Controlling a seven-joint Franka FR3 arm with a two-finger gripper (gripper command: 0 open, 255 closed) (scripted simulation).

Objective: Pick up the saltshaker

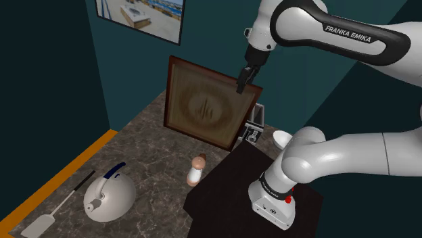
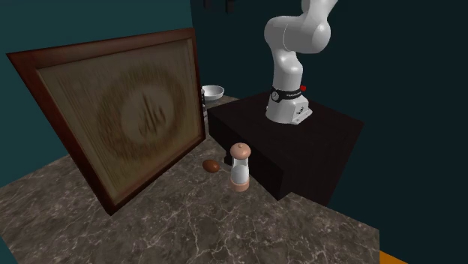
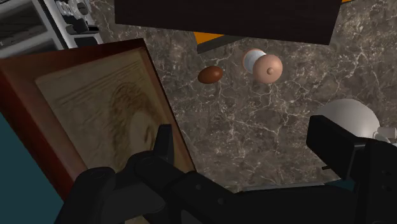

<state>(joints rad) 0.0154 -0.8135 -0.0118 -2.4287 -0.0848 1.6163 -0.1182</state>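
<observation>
One step in hand: approach. Tool [image 1: 243, 80] released, fingers apart, high up by framed pic [image 1: 203, 101], well apart from saltshaker [image 1: 197, 169], upright at bench [image 1: 152, 152] edge by stand [image 1: 226, 186]. Nxt: swing over, drop, straddle it, clench.

Teal walls [image 1: 40, 61], veined stone counter [image 1: 145, 145] (orange-edged).

White arm [image 1: 352, 145], dark joints [image 1: 297, 19], all-black claw [image 1: 241, 88]
</observation>
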